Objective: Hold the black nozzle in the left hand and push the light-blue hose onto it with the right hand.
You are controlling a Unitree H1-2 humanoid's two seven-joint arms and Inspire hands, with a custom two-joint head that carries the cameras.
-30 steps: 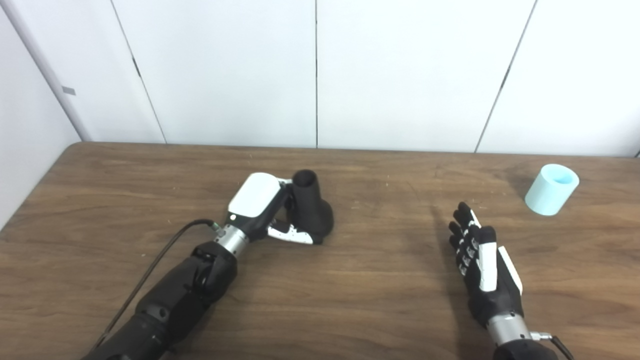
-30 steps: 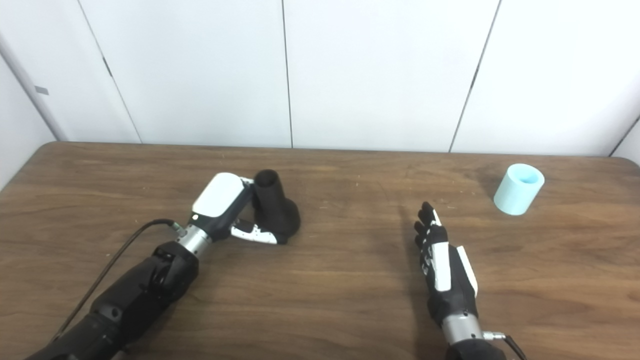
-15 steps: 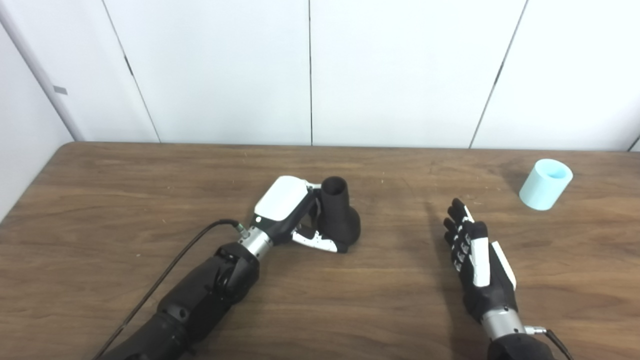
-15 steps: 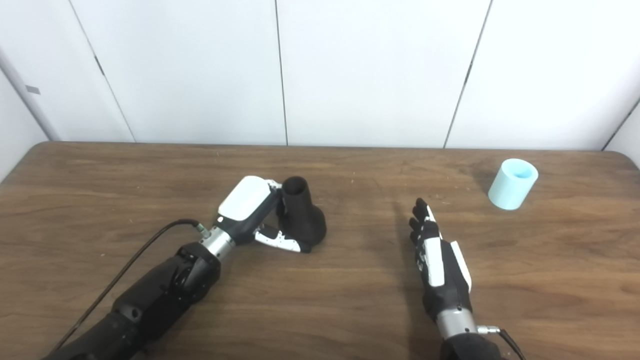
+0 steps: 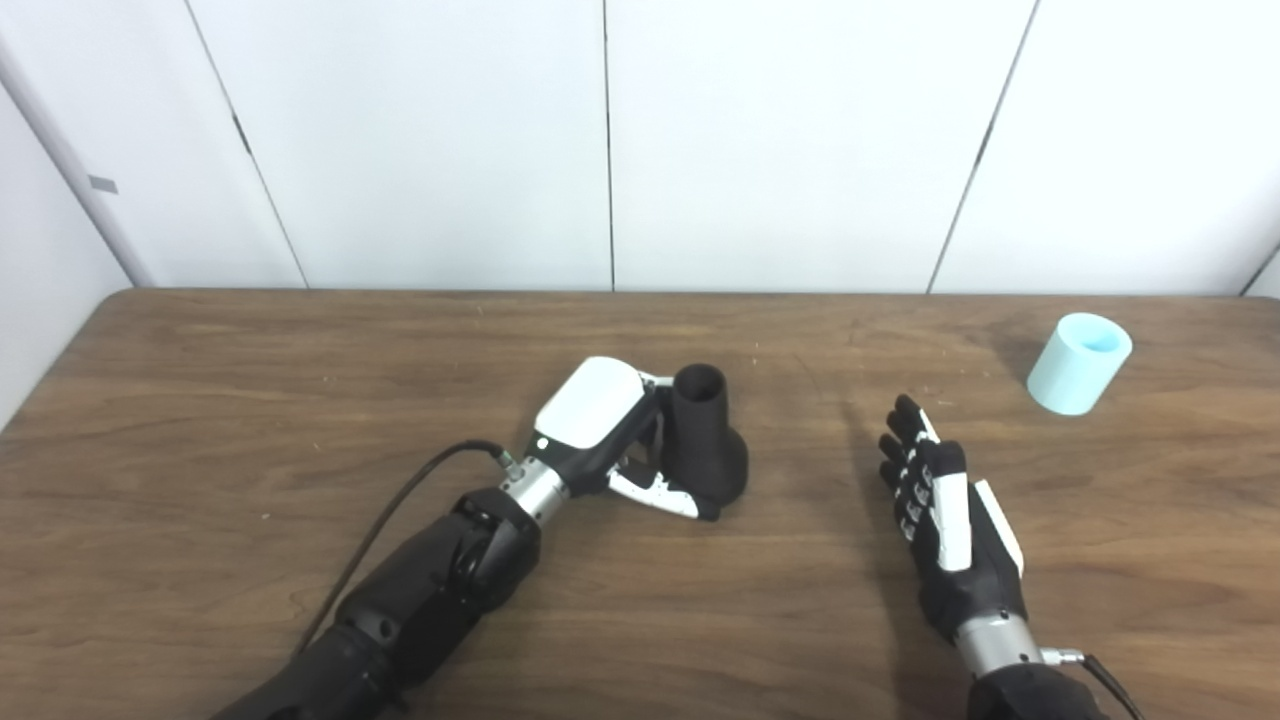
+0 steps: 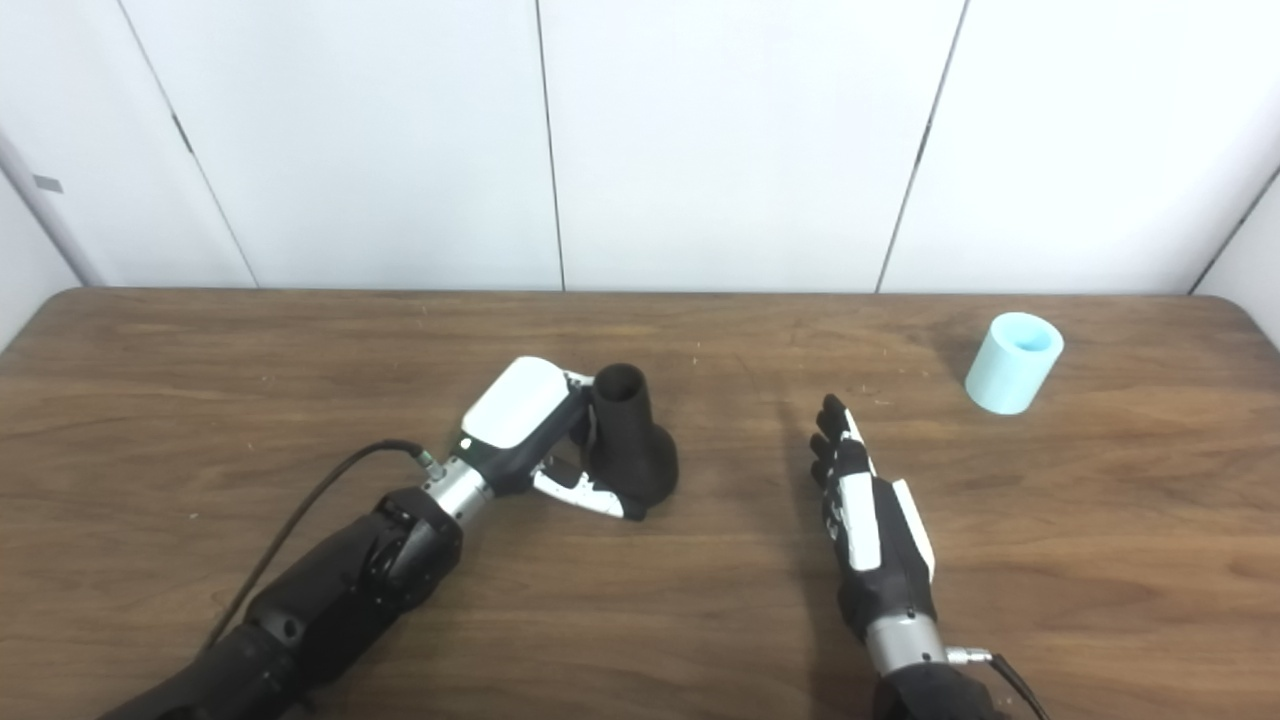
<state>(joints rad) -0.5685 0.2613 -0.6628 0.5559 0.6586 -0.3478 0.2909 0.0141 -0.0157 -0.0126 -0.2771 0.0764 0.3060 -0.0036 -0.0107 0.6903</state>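
- Light-blue hose (image 5: 1079, 363), a short open tube, stands near the far right corner of the bench (image 5: 200, 480), a little tilted, with its open mouth up.
- It lies ahead of the right hand (image 5: 945, 525) and to its right, toward the far edge. The two are clearly apart, and nothing stands between them.
- The right hand is empty, with its fingers (image 6: 835, 450) straight and spread, pointing toward the far edge. It is near the front edge, on the right half of the bench; I cannot tell if it touches the wood.
- The black nozzle (image 5: 705, 435) stands about in the middle of the bench, wide base down and narrow open neck up, so its long axis is nearly upright.
- The left hand (image 5: 610, 430) is closed around the nozzle from the left side, and its thumb lies along the base at the front. The base seems to sit on the wood.
- The right hand is much nearer to the hose than the left hand is, and the left hand is busy, so I judge that the reach for the hose belongs to the right hand.
- This reach should go forward and to the right, and the fingers should close on the side wall of the tube, so that the mouth stays free.
- One danger: the tube is light and round, so a touch from the side may roll it toward the right edge.
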